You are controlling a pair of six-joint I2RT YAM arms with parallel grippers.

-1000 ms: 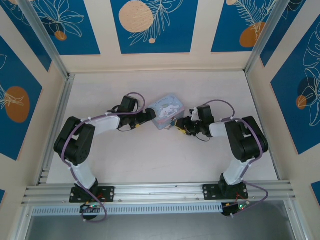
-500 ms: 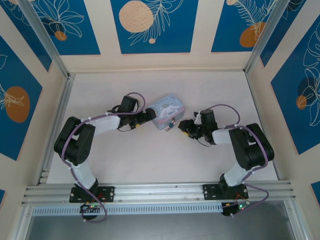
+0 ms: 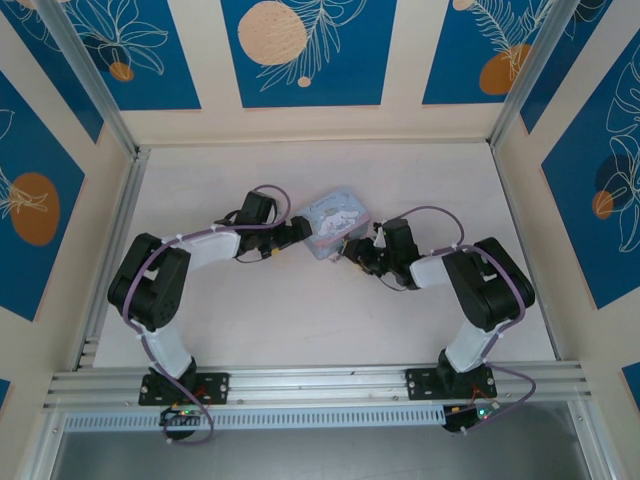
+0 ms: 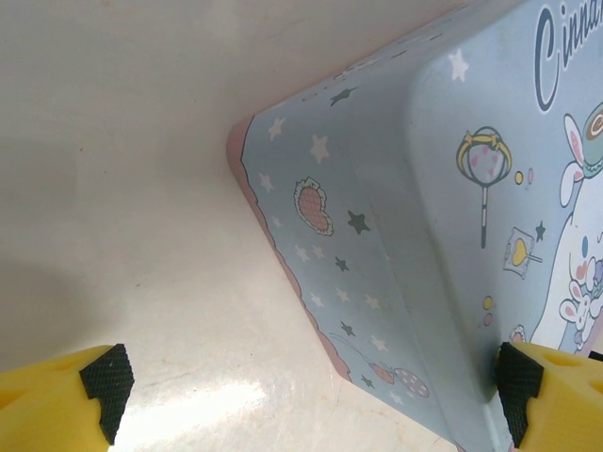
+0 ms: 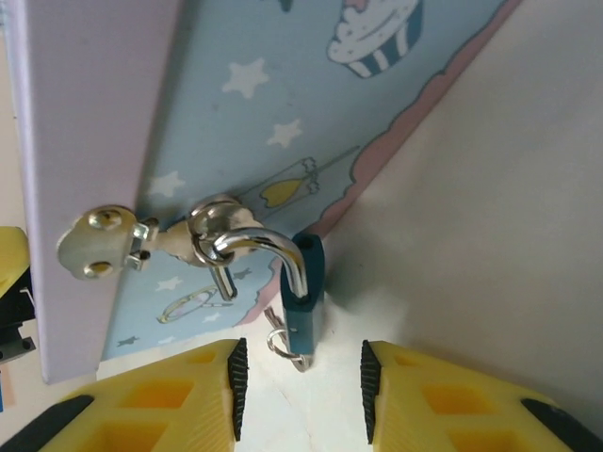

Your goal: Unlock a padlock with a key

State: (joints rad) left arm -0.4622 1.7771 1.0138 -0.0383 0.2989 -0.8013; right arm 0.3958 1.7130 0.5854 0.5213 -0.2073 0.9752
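Dark teal-blue metal is forming the small body of the padlock (image 5: 302, 292), which is hanging against the side wall of a pastel blue cartoon tin (image 5: 264, 113). Its silver shackle (image 5: 268, 247) is curving up from the body and passing through the silver hasp loop (image 5: 212, 221) fixed to the tin wall. Whether the shackle is latched is hard to make out from this angle. A thin wire ring (image 5: 283, 347) is showing at the lower end of the body. The key itself cannot be made out there, and the keyhole face is turned away.

The right gripper (image 5: 300, 381) is sitting just below the padlock with its jaws parted. The black pads (image 5: 236, 386) are standing either side of the ring and body, with nothing clamped between them. The yellow fingers are cut off by the lower edge of the wrist view.

On the opposite side, the left gripper (image 4: 311, 386) is spread wide across one corner of the tin. One pad (image 4: 105, 384) is standing clear of the tin wall. The other pad is lying right at the lid edge, and contact there cannot be confirmed. The tin is resting on the pale table (image 5: 490, 235), between the two arms.
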